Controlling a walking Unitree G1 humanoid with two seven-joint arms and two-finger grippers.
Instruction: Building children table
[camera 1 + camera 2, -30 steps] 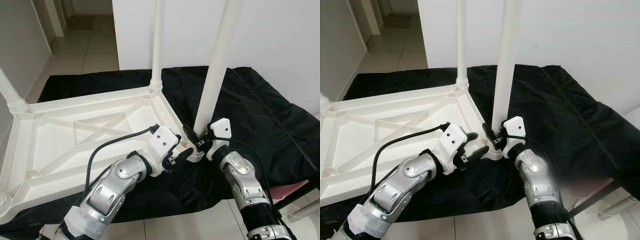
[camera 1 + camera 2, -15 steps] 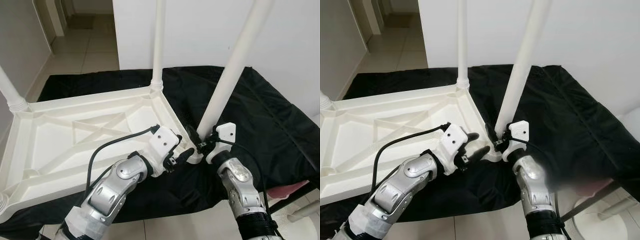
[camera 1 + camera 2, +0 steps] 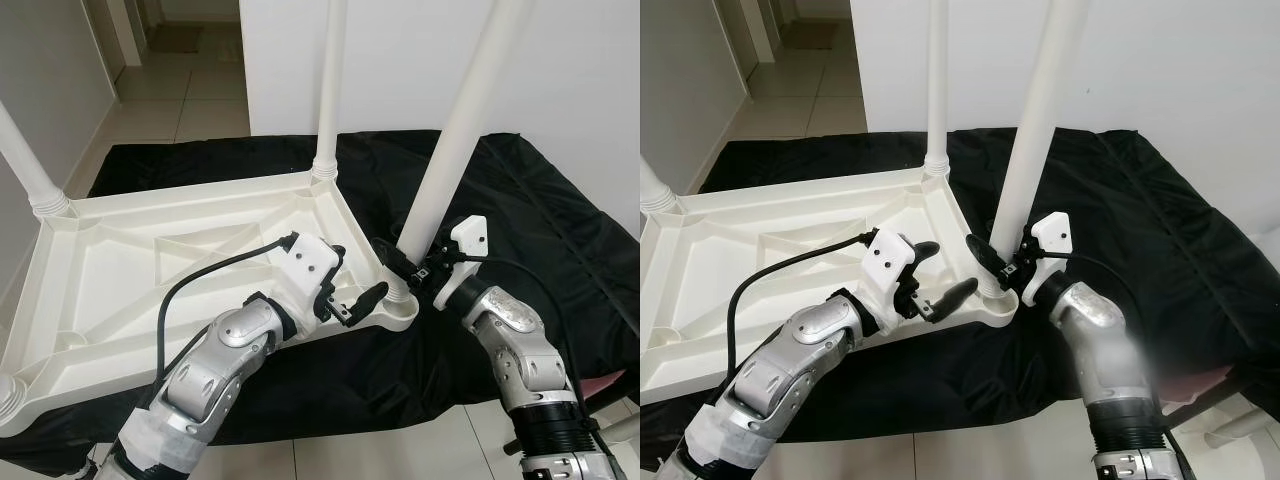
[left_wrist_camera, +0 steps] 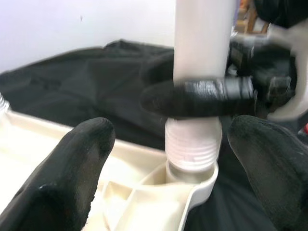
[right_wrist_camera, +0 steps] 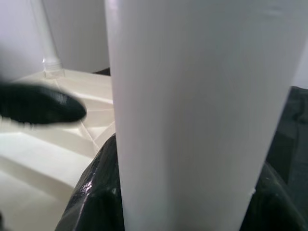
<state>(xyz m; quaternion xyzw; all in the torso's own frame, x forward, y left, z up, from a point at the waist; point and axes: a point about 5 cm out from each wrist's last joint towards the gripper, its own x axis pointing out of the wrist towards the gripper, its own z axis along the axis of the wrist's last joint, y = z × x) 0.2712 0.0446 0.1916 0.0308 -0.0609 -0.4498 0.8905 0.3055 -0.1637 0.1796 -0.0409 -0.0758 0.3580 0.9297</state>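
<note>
**Inverted children's table with the near-corner leg under grip**

The white plastic table top [image 3: 190,260] lies upside down on a black cloth [image 3: 560,230] spread over a raised table above the tiled floor [image 3: 200,100], its ribbed underside facing up. At the corner nearest the robot's right side, a white leg [image 3: 455,140] rises from the corner socket [image 3: 400,305], leaning slightly to the right as it goes up; its threaded lower end [image 4: 192,149] sits in the socket, with some turns of thread exposed above the rim. The right gripper [image 3: 410,268] is closed around this leg just above the thread, one black finger crossing the leg's front and the other behind it. The left gripper [image 3: 355,290] hovers at the same corner with its fingers [image 4: 79,163] spread wide and holding nothing; they stand on either side of the socket, and whether they touch the rim cannot be told. A second leg [image 3: 328,90] stands upright at the far right corner, a third leg [image 3: 30,165] at the far left corner, and the base of a fourth leg [image 3: 8,395] shows at the near left corner. A white wall [image 3: 420,60] stands behind the cloth.
</note>
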